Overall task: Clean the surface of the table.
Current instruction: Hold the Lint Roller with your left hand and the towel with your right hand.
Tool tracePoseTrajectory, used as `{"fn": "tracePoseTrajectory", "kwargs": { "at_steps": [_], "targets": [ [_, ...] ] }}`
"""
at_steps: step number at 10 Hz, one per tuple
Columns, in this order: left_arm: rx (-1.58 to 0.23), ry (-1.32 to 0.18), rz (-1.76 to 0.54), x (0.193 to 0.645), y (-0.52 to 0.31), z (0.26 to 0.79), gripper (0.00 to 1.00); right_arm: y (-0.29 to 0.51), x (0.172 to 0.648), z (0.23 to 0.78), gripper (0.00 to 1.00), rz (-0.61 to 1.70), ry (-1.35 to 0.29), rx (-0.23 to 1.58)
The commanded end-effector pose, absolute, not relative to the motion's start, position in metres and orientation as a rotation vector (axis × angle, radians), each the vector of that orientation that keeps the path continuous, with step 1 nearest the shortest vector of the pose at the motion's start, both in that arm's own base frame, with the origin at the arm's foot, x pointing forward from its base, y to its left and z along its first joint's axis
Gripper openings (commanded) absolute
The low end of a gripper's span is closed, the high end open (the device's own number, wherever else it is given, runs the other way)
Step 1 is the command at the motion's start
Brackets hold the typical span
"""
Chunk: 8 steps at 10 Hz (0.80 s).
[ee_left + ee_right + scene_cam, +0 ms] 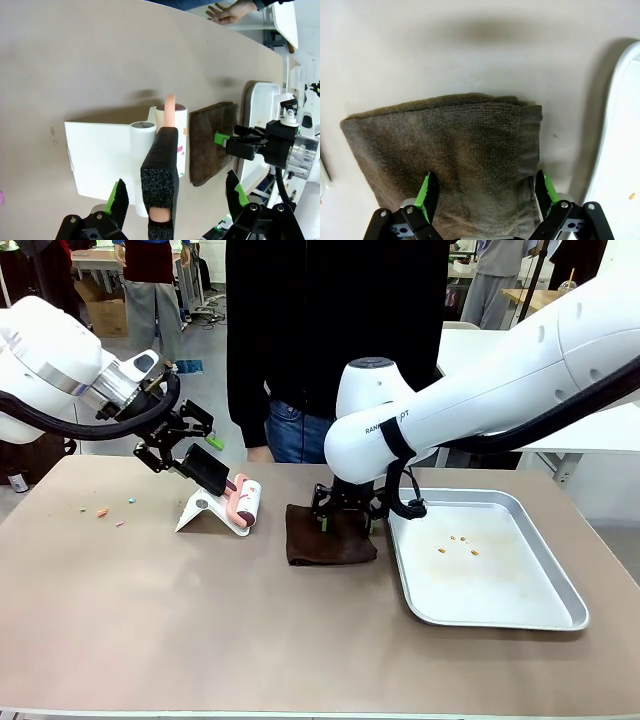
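Observation:
The brownish table carries a lint roller on a white stand; its black foam handle points up toward my left gripper. That gripper is open, with a green-padded finger on either side of the handle and a gap on both sides. A folded dark brown cloth lies mid-table. My right gripper is down on the cloth's far edge. In the right wrist view it is open and one finger is over the cloth, the other at its side edge. Small coloured crumbs dot the table's left part.
A shiny metal tray with a few crumbs sits at the right, close beside the cloth. A person in a dark top stands at the far edge, one hand resting near the table's rim.

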State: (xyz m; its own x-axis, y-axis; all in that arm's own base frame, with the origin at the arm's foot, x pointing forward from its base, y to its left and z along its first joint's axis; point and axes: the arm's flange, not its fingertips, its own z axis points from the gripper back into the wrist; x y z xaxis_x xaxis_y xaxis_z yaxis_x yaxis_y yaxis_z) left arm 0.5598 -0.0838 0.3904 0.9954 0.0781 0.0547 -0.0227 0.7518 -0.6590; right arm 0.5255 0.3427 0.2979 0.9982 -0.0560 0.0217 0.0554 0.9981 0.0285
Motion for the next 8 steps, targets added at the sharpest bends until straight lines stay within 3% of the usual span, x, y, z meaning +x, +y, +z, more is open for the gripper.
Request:
{"fn": "tracePoseTrajectory", "kwargs": {
  "at_steps": [1,2,3,4,5,6,7,8],
  "targets": [
    [-0.689,-0.072,0.074,0.560,-0.083,0.394,1.00,0.346,0.529,0.297,1.00,-0.100,-0.016,0.053],
    [-0.684,-0.074,0.077,0.559,-0.082,0.393,1.00,0.347,0.529,0.297,0.91,-0.097,-0.016,0.054],
    [-0.674,-0.078,0.078,0.559,-0.083,0.394,0.40,0.347,0.530,0.297,0.40,-0.104,-0.014,0.049],
    [-0.676,-0.080,0.077,0.559,-0.083,0.394,0.40,0.347,0.530,0.297,0.31,-0.105,-0.009,0.042],
    [-0.679,-0.085,0.073,0.559,-0.084,0.395,0.00,0.347,0.530,0.296,0.00,-0.106,-0.008,0.046],
    [-0.690,-0.092,0.075,0.559,-0.080,0.395,0.35,0.347,0.530,0.296,0.00,-0.106,-0.007,0.049],
    [-0.700,-0.097,0.078,0.558,-0.075,0.394,0.00,0.347,0.531,0.296,0.00,-0.109,-0.007,0.050],
    [-0.701,-0.099,0.077,0.557,-0.072,0.394,0.00,0.346,0.531,0.297,0.14,-0.111,-0.008,0.054]
  ]
}}
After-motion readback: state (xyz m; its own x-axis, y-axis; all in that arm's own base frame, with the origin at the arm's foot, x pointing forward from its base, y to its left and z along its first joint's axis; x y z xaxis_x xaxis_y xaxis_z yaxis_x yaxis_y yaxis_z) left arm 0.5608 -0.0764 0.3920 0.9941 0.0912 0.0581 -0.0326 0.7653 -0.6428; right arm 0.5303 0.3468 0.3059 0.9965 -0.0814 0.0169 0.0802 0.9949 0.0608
